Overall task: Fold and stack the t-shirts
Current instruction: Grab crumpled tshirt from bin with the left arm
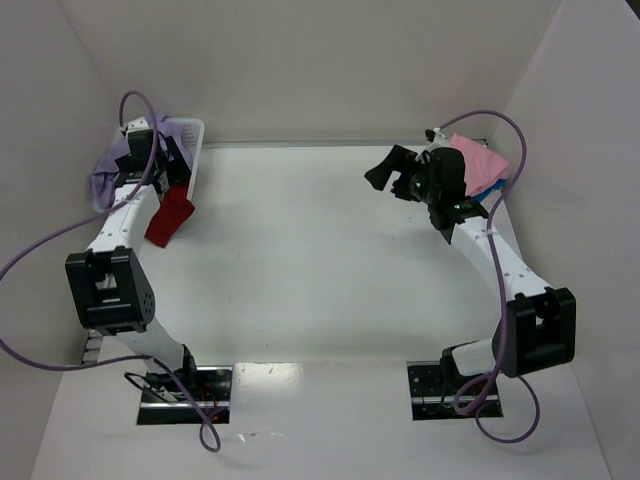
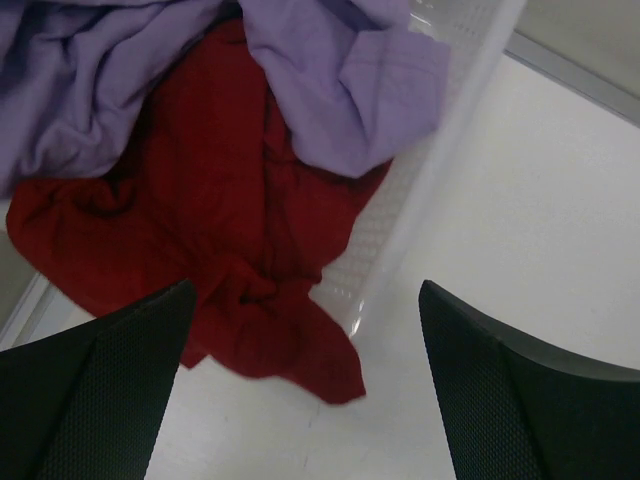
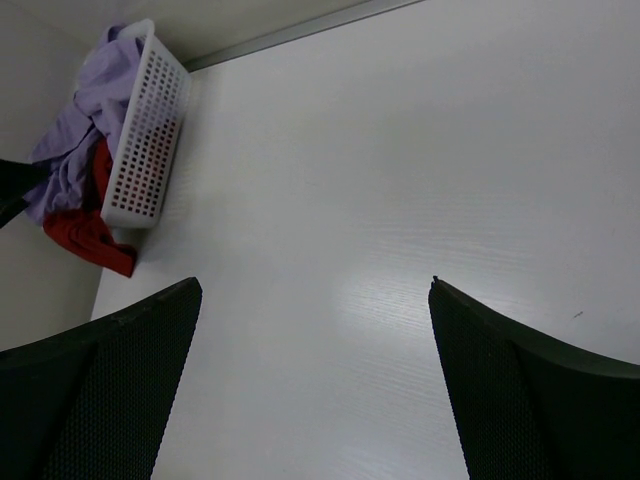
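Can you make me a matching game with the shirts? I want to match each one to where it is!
Things:
1. soft lavender purple cloth t-shirt
2. crumpled deep red cloth t-shirt
3. pink cloth t-shirt
4. bright blue cloth t-shirt

Places:
A. peeking out from under another shirt, far right
B. spilling out of the white plastic lattice basket onto the white table
C. heaped in the basket, lying partly over another shirt
D. on top of the far-right pile

Pairs: 1-C, 2-B, 3-D, 4-A
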